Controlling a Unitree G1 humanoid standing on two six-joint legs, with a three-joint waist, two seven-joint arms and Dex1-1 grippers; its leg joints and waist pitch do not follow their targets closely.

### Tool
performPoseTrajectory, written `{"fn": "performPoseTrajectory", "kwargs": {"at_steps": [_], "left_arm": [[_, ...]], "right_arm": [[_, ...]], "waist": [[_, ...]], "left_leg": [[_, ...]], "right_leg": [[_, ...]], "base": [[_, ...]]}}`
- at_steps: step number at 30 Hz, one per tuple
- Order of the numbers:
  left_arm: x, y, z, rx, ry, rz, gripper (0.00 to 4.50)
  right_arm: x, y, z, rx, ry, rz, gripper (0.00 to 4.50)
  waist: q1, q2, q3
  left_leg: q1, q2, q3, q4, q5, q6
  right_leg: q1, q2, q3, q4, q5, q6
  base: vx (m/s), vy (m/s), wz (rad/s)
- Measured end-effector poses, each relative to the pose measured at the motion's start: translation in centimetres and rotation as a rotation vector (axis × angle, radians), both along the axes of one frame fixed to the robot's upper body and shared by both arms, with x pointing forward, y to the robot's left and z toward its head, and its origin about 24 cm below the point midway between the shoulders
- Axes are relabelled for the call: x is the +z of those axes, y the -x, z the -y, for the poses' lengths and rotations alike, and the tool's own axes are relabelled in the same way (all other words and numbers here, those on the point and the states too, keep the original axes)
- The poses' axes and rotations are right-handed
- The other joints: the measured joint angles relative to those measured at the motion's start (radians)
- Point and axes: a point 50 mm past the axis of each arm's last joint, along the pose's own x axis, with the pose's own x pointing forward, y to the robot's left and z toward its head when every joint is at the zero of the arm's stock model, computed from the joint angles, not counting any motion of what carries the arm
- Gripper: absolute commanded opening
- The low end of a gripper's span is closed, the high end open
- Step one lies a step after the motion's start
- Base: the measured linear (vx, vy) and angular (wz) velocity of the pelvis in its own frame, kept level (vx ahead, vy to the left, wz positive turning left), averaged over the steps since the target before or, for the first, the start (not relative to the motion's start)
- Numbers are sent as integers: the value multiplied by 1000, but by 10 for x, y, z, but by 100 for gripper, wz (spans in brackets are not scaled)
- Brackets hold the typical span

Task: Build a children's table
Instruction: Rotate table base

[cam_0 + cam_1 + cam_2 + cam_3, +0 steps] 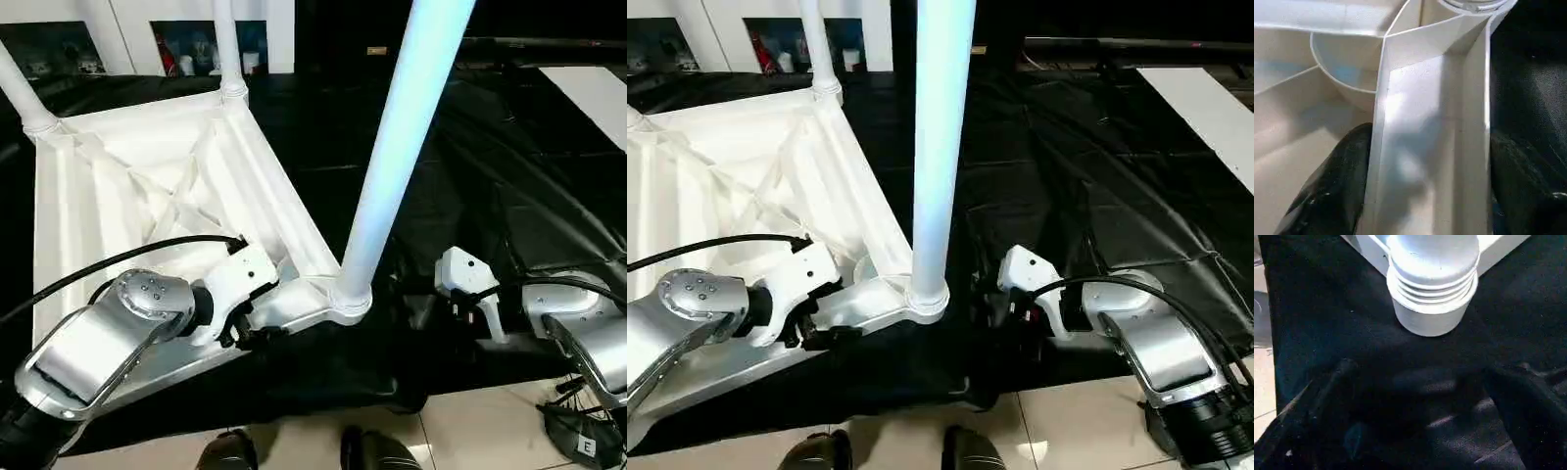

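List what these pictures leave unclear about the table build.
- Fourth corner socket of the tabletop: left eye view, hidden under the left forearm.
- Tops of all three legs: cut off by the upper edge.
- Left pincer straddles the rim wall; contact unclear.

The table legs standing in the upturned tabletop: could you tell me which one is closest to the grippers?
The leg in the near corner socket, standing between the left gripper and the right gripper; the other two stand at the far corners.

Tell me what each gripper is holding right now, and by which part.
The left gripper has its fingers astride the tabletop rim wall, near the corner socket; a firm grip cannot be told. The right gripper is open, holding nothing.
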Motion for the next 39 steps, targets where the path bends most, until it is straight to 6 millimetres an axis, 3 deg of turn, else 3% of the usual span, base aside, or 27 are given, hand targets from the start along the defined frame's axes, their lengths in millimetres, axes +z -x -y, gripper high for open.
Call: {"fn": "performPoseTrajectory", "kwargs": {"at_steps": [12, 17, 28, 31, 39], "left_arm": [[-7, -24, -2, -95, 50, 133, 303], [-8, -34, -2, -183, 45, 204, 303], [-9, -42, 0, -271, 52, 247, 303], [-7, -40, -4, -281, 70, 216, 373], [17, -35, 2, -323, 176, 286, 414]], "right_arm": [[0, -1, 1, -7, 10, 14, 450], [-3, 1, 2, -10, 13, 5, 450], [-4, 3, 5, -18, 26, -2, 450], [-4, 3, 6, -21, 27, 1, 450], [-4, 2, 6, -29, 28, 13, 450]], "waist": [[5, 0, 0], [20, 1, 0], [27, 4, -2], [25, 4, -2], [21, 4, -2]], "left_leg": [[-2, 0, -1, 0, 0, 0], [-5, 0, -2, 0, 0, 0], [-6, 0, -1, 0, 0, 0], [-6, 1, -1, 0, 0, 0], [-6, 1, 0, 1, 0, 0]], "right_leg": [[0, 0, 0, -2, 0, 0], [0, 0, 0, -2, 0, 0], [1, 0, 0, 1, 0, -1], [1, 0, 0, 1, 0, -1], [1, 0, 0, 1, 2, -4]], "base": [[0, 0, 0], [0, 0, 0], [0, 0, 0], [0, 0, 0], [0, 0, 0]]}}
